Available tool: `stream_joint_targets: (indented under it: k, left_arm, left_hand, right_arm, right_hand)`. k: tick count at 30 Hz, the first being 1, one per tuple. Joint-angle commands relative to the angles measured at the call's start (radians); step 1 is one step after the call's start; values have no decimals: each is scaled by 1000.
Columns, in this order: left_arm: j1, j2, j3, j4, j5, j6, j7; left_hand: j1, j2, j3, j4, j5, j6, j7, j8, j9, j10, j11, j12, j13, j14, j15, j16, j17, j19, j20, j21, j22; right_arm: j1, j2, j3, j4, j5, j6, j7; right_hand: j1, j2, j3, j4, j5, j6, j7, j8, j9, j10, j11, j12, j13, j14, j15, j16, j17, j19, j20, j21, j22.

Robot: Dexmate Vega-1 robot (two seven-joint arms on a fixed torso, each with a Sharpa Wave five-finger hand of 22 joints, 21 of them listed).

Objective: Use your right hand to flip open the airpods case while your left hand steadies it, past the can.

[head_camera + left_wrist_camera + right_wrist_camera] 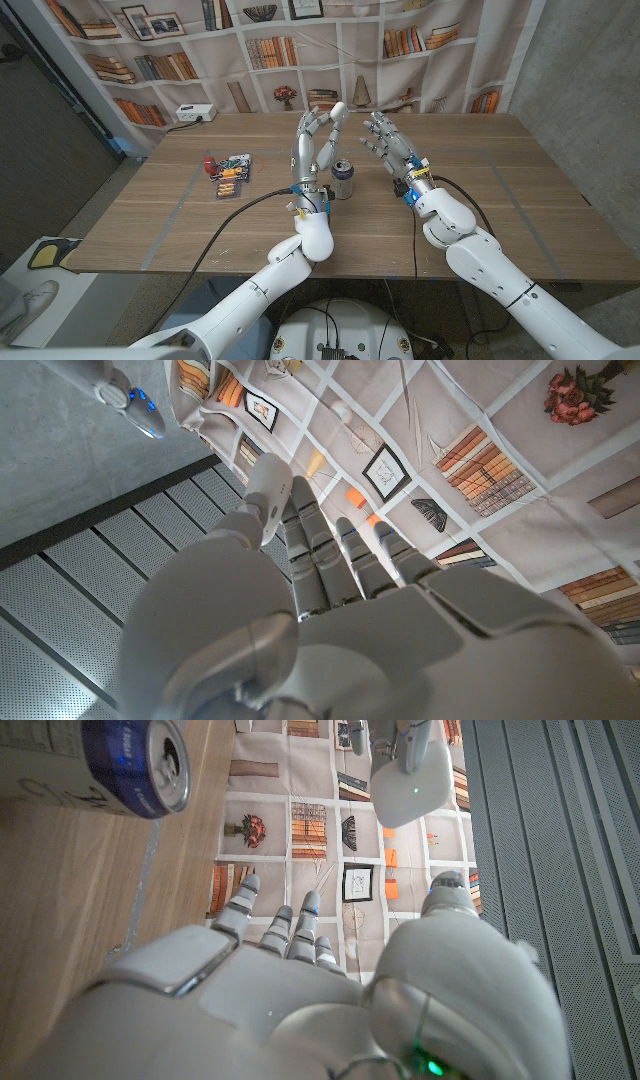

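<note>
**A:** Where are your hands?

**B:** Your left hand is raised above the surface, fingers pointing up and loosely apart, holding the airpods case. In the left wrist view its fingers lie side by side, reaching toward the bookshelf backdrop. Your right hand is raised too, fingers spread and empty.

**A:** And the can?

**B:** The can stands upright between your two hands, just beside the left forearm. The right wrist view shows its open top near your right hand, apart from it.

**A:** The airpods case?

**B:** It is in your left hand. Well off to your left lies a small pile of packets with a red item beside it; too small to tell what they are. A white power strip sits at the far left edge.
</note>
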Motion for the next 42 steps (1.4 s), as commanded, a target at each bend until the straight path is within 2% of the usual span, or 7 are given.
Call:
stream_joint_targets:
  k: [1, 2, 5, 8, 21, 28, 42]
  left_arm:
    - [50, -3, -41, -42, -100, -69, -32]
    - [52, -5, -45, -42, -100, -72, -31]
    - [60, -8, -56, -42, -99, -82, -29]
    - [72, -12, -67, -46, -117, -95, -38]
    - [116, -58, -119, -32, -276, -226, -126]
    - [140, -81, -148, -38, -330, -264, -190]
    - [165, -107, -179, -39, -524, -315, -382]
  left_hand:
    - [4, 8, 12, 1, 4, 46, -35, 8, 41, 9, -4, -4, 3, 38, -22, -3, 3, 7, -4, 2, 1]
    - [5, 9, 13, 1, 4, 46, -35, 8, 42, 8, -3, -5, 4, 41, -22, -3, 3, 10, -9, 3, 1]
    - [14, 12, 27, -6, 4, 39, -25, 7, 44, 5, 4, -13, 12, 62, -36, -3, 1, 48, -59, 14, 0]
    - [18, 12, 31, -10, 4, 40, -25, 7, 45, 5, 6, -15, 14, 72, -40, -4, 1, 60, -71, 16, -1]
    - [20, 7, 35, -13, 3, 48, -23, 12, 47, 13, 8, -14, 20, 80, -39, -10, 0, 66, -65, 12, -2]
    - [20, 7, 38, -14, 3, 49, -22, 13, 49, 17, 12, -13, 23, 86, -40, -11, 0, 86, -65, 17, -1]
    - [22, 9, 44, -14, 2, 49, -17, 14, 51, 23, 17, -12, 31, 113, -42, -9, 2, 113, -65, 21, 0]
  right_arm:
    - [-9, -2, 11, 0, -20, 4, -24]
    - [-8, -2, 11, 1, -19, 5, -20]
    - [-7, 0, 7, 4, -19, 1, -19]
    - [-4, 5, 4, 9, -20, 2, -19]
    - [5, 5, 7, 6, -46, 1, -37]
    - [14, -1, 7, 1, -72, -13, -54]
    - [15, -27, 8, -27, -167, -36, -100]
  right_hand:
    - [-9, -3, -1, 1, -2, -1, 0, 9, 4, 0, 6, -9, 0, -5, 8, 9, -1, -2, 1, 4, 3]
    - [-11, -3, -2, 1, -2, 1, -1, 10, 4, 1, 6, -10, -2, -5, 8, 9, -1, -2, 1, 4, 3]
    - [-13, -3, -2, 1, -1, 1, -3, 10, 4, 1, 5, -13, -4, -6, 6, 10, -2, -3, -1, 4, 3]
    - [-16, -3, -3, 2, 0, 0, -4, 9, 4, 1, 4, -17, -7, -7, 5, 10, -3, -4, -4, 4, 3]
    - [-23, 1, -5, -2, 5, 3, -7, 11, 4, 9, 3, -39, -27, -9, 2, 13, -8, -5, -8, 5, 4]
    - [-23, 1, -6, -4, 6, 5, -4, 12, 4, 13, 7, -44, -33, -8, 4, 14, -10, -3, -4, 5, 3]
    - [-24, 5, -6, -10, 8, 6, -14, 12, 3, 17, -1, -65, -50, -11, -2, 16, -14, -8, -15, 4, 4]
